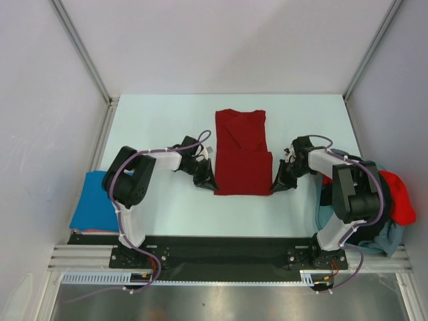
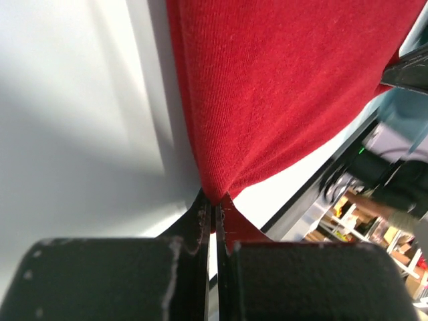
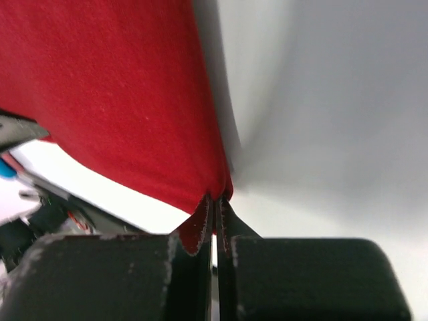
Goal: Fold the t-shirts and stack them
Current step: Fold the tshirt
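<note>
**Both grippers pinch the near corners of the dark red shirt**

The dark red t-shirt (image 1: pixel 242 152), a soft fine-knit cloth folded into a long narrow rectangle, lies flat mid-table (image 1: pixel 160 120). The left gripper (image 2: pixel 215 204) is clamped on its near-left corner and the right gripper (image 3: pixel 215 200) on its near-right corner. Both arms reach inward, elbows bent, wrists tipped low.

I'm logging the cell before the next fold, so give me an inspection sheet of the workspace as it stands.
Surface: white table, no marks seen.
Job's things: dark red shirt flat mid-table, partly folded; blue shirt by the left arm's base; pile of shirts beside the right arm.
Clutter: nothing seen.
Grippers: left gripper and right gripper each shut on a near corner of the dark red shirt.
Cables: purple cables along both arms, clear of the cloth.
Surroundings: white walls, metal frame posts.
</note>
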Motion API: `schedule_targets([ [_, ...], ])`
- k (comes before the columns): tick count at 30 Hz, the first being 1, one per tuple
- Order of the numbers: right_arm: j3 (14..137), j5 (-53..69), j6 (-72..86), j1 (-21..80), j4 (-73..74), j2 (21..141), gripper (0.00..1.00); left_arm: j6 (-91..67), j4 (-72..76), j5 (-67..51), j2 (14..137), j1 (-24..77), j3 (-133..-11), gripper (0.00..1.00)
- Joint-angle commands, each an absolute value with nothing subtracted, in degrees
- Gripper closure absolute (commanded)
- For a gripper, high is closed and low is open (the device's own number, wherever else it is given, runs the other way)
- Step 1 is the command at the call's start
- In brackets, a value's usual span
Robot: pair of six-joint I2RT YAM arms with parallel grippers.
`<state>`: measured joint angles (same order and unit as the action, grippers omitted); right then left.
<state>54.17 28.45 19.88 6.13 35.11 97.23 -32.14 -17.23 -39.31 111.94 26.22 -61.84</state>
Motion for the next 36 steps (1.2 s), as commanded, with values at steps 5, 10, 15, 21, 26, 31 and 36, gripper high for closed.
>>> schedule_targets([
  [5, 47.6, 31.5, 23.9, 10.8, 35.9, 90.4, 0.98, -23.6, -26.3, -32.6, 102.3, 25.0, -54.3, 0.86],
  [10, 52.3, 28.3, 22.2, 10.2, 38.6, 89.5, 0.71, -21.5, -29.0, -31.5, 96.8, 23.0, -53.6, 0.51],
  [15, 59.2, 28.0, 20.5, 7.2, 38.1, 94.7, 0.60, -20.3, -29.9, -29.6, 99.6, 21.4, -62.5, 0.47],
  [21, 70.7, 27.2, 18.4, 4.7, 37.6, 103.2, 0.57, -21.4, -29.6, -28.6, 111.9, 21.2, -79.4, 0.53],
  [26, 76.3, 27.2, 17.7, 4.6, 37.8, 109.6, 0.58, -20.8, -30.0, -28.4, 118.5, 21.2, -87.8, 0.51],
  [31, 78.9, 26.9, 17.2, 4.5, 37.3, 112.1, 0.57, -20.8, -30.2, -28.6, 121.5, 21.2, -90.7, 0.48],
  [36, 79.6, 27.2, 17.1, 4.5, 37.0, 113.7, 0.57, -21.5, -30.2, -29.4, 123.0, 21.2, -91.5, 0.50],
])
